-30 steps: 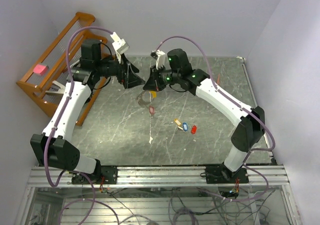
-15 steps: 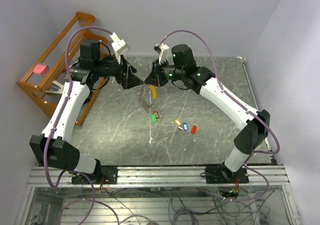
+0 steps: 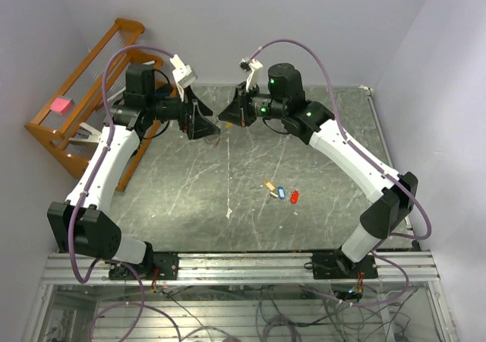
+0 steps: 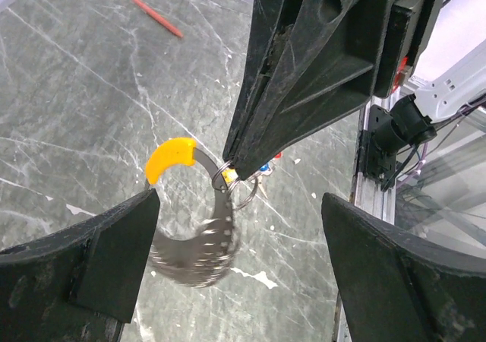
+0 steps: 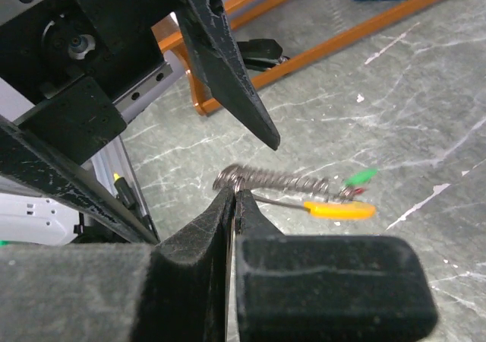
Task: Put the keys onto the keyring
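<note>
My right gripper [image 5: 235, 199] is shut on the keyring [image 5: 273, 181], a silvery coil loop with a curved yellow piece [image 5: 338, 209] and a green key [image 5: 359, 178] hanging from it. In the left wrist view the keyring [image 4: 199, 243] dangles blurred from the right gripper [image 4: 231, 171], its yellow piece [image 4: 171, 156] up left, between my open left gripper's [image 4: 239, 270] fingers. In the top view both grippers meet in mid-air, left [image 3: 213, 125] and right [image 3: 224, 117], and the ring is mostly hidden. Orange-yellow [image 3: 269, 186], blue [image 3: 281, 194] and red [image 3: 295, 197] keys lie on the table.
A thin orange-red pencil [image 4: 156, 17] lies on the grey marble table [image 3: 175, 197]. An orange wooden rack [image 3: 76, 106] with a pink block [image 3: 61, 105] stands at the far left. An aluminium rail [image 3: 243, 266] runs along the near edge.
The right gripper already held the keyring with the green key in the air and has carried it up and back, level with the left gripper. The left gripper has barely moved.
</note>
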### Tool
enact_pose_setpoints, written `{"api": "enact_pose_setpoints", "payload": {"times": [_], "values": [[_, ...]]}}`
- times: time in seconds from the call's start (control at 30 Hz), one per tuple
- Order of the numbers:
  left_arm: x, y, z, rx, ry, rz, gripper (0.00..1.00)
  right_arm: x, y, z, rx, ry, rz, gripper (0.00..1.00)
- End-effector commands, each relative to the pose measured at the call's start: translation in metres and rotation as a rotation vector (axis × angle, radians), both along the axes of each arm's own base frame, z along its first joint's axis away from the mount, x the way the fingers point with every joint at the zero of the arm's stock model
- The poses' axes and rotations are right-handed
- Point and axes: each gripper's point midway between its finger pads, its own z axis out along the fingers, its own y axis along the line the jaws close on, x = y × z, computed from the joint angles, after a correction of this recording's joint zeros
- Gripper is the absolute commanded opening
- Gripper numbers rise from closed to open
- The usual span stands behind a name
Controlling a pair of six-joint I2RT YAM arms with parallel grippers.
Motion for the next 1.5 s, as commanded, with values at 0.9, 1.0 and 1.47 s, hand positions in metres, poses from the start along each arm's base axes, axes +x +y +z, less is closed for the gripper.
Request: {"api": "enact_pose_setpoints", "payload": {"times": [0.9, 1.0, 1.47], "values": [[-0.008, -0.011, 0.018, -0.078, -0.048, -0.105, 0.44, -0.021, -0.002, 0.072, 0.172, -0.115, 0.048, 0.00], [-0.009, -0.011, 0.018, -0.079, -0.045, -0.103, 0.39, -0.022, -0.002, 0.075, 0.180, -0.118, 0.052, 0.00], [-0.007, -0.013, 0.025, -0.103, -0.034, -0.111, 0.30, -0.029, -0.005, 0.073, 0.194, -0.115, 0.063, 0.00]]}}
